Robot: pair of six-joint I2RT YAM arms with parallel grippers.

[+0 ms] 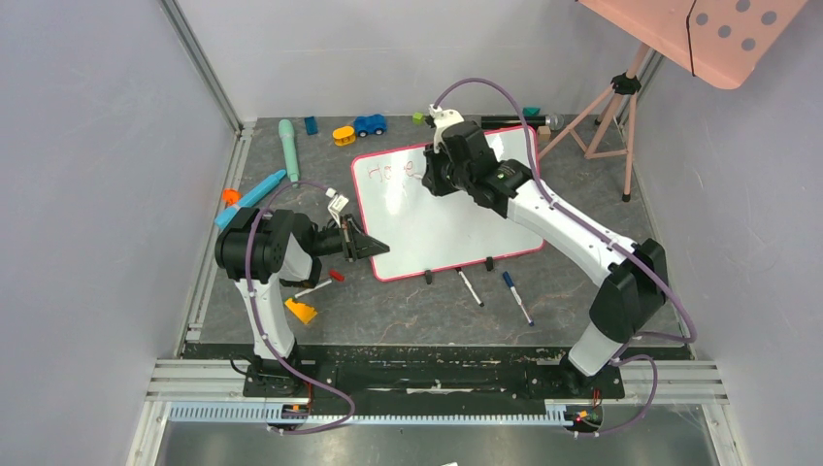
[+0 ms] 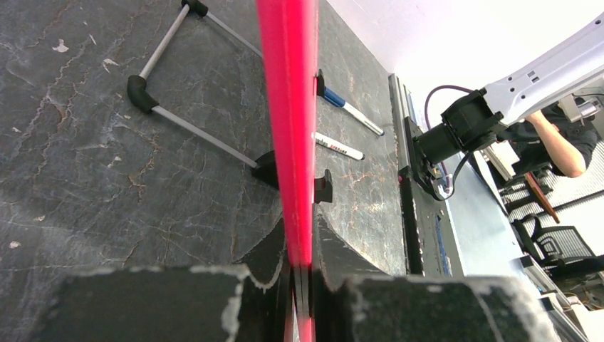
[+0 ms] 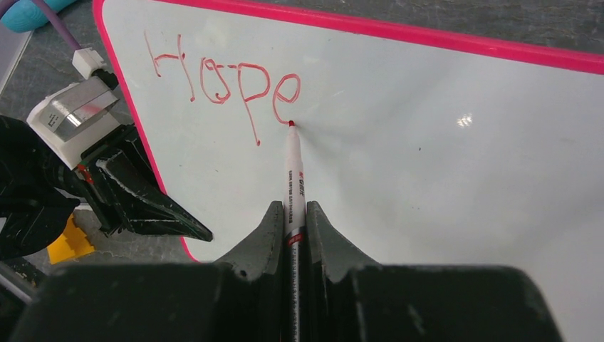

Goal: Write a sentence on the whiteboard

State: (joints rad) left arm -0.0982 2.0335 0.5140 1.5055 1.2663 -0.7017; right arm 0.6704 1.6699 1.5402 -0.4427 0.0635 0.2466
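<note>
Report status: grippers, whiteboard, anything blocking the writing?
Left gripper shut on edge of glossy white, red-pink-framed whiteboard. Right gripper shut on white red-tipped marker, tip on board. Only red handwritten "Hope" written. Writing area unobstructed; three loose pens lie off-board.

Enclosure: plain pale grey-lilac walls on the left, rear and right. A bare aluminium post marks the rear left corner.

Work surface: dark grey stone-patterned mat, scuffed with white flecks in the left wrist view. Aluminium rails run along the near edge.

Furniture: a pink perforated panel on a pink tripod stands at the rear right corner. Beyond the table there appears to be a black mesh office chair, though the view is oblique.

Lighting: even, diffuse, with no hard shadows.
</note>
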